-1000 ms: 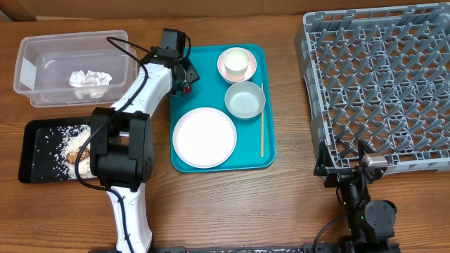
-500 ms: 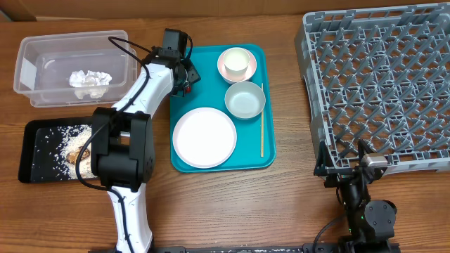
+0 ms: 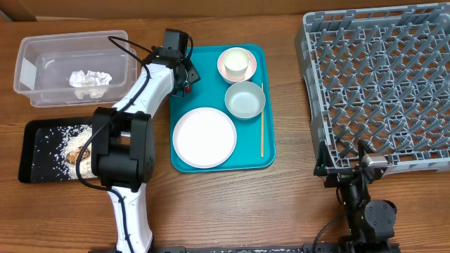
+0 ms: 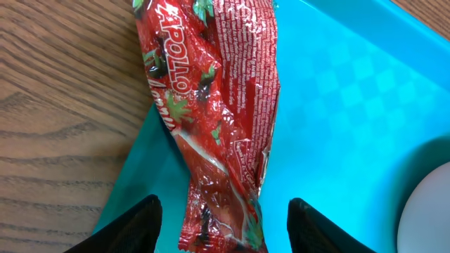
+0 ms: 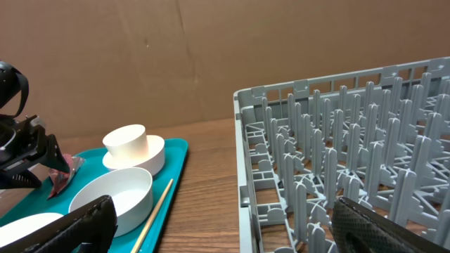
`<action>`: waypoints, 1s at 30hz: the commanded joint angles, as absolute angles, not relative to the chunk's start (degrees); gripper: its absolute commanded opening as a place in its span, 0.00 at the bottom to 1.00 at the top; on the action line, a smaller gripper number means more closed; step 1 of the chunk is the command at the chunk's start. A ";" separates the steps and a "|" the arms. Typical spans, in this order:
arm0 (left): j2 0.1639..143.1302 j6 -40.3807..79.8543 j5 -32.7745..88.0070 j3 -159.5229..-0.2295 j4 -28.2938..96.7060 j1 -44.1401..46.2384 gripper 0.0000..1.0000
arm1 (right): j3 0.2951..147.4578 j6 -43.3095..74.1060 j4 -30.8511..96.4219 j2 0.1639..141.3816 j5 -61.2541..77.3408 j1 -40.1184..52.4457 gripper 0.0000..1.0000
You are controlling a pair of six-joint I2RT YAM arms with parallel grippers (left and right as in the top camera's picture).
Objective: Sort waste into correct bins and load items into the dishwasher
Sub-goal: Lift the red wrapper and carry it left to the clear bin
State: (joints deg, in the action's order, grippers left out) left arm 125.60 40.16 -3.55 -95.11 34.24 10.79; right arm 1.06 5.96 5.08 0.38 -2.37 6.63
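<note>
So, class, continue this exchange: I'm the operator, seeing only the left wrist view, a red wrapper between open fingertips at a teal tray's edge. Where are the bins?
Observer: The clear tub sits to the robot's left of the teal tray, with a crumpled napkin inside.
Operator: And the other bin?
Observer: The black tray, speckled with rice crumbs, lies beside the tub, nearer the arm bases.
Operator: What else is on my tray?
Observer: A plate, a grey-blue bowl, a cup inside a pink bowl, and a stick.

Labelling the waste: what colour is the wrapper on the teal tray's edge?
Red wrapper with white lettering, clearest in left wrist view.
</note>
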 commanded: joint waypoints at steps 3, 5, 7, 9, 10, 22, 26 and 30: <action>126.28 40.29 -4.91 -94.61 34.22 10.92 0.60 | 0.47 5.54 4.62 0.19 -2.87 6.79 1.00; 126.28 40.29 -4.91 -94.61 34.22 10.96 0.60 | 0.47 5.54 4.62 0.19 -2.87 6.79 1.00; 126.28 40.29 -4.89 -94.61 34.24 10.96 0.60 | 0.47 5.54 4.62 0.19 -2.87 6.79 1.00; 126.28 40.29 -4.89 -94.61 34.37 10.96 0.60 | 0.47 5.54 4.62 0.19 -2.90 6.79 1.00; 126.28 40.29 -4.89 -94.61 34.41 10.96 0.60 | 0.47 5.54 4.62 0.19 -2.87 6.79 1.00; 126.74 40.27 -4.89 -94.54 34.20 10.96 0.64 | 0.47 5.54 4.62 0.19 -2.87 6.79 1.00; 128.84 40.32 -4.45 -94.54 34.04 10.94 0.62 | 0.47 5.54 4.62 0.19 -2.87 6.79 1.00; 129.86 40.32 -4.49 -94.54 33.50 10.94 0.56 | 0.47 5.54 4.62 0.19 -2.87 6.79 1.00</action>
